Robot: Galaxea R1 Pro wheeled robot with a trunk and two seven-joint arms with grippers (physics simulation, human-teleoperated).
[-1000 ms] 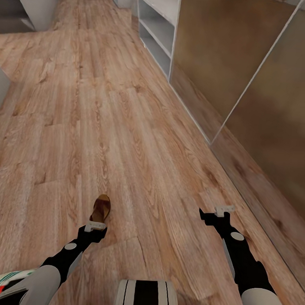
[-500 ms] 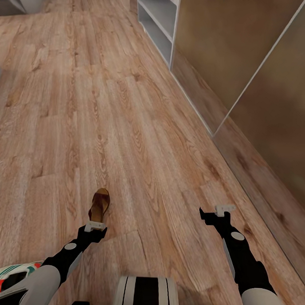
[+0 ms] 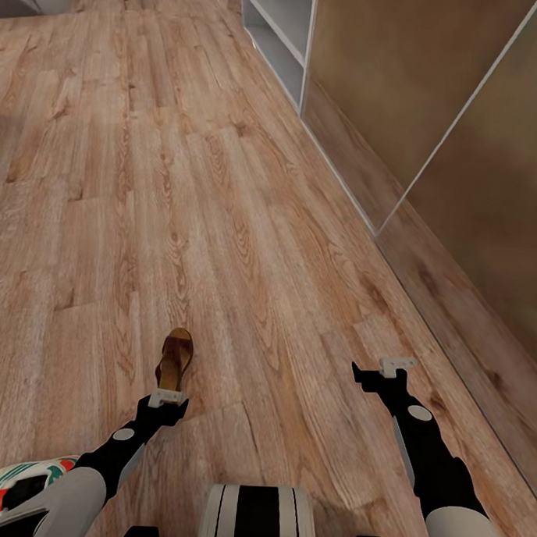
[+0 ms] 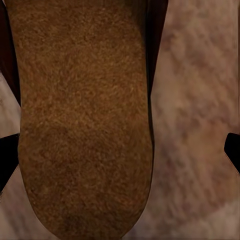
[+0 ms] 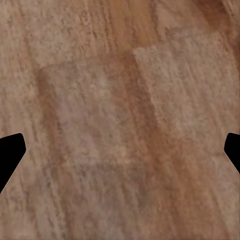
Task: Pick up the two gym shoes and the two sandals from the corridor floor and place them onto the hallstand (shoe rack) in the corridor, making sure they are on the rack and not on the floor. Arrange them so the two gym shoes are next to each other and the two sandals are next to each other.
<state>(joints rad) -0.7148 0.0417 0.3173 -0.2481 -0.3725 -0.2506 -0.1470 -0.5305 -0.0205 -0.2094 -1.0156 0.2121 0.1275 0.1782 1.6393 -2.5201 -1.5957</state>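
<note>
Head view, left to right. A gym shoe, white with green stripes, red-orange accents and a dark inside, lies on the corridor floor at the lower left corner, beside the left arm. The left gripper hangs just behind a sandal, dark brown with a tan insole, resting on the floor; the left wrist view shows the fingers spread wide, the sandal's suede-like insole between them. The right gripper hovers over bare planks, fingers apart. The hallstand, pale grey with two open tiers, stands far ahead against the right wall.
</note>
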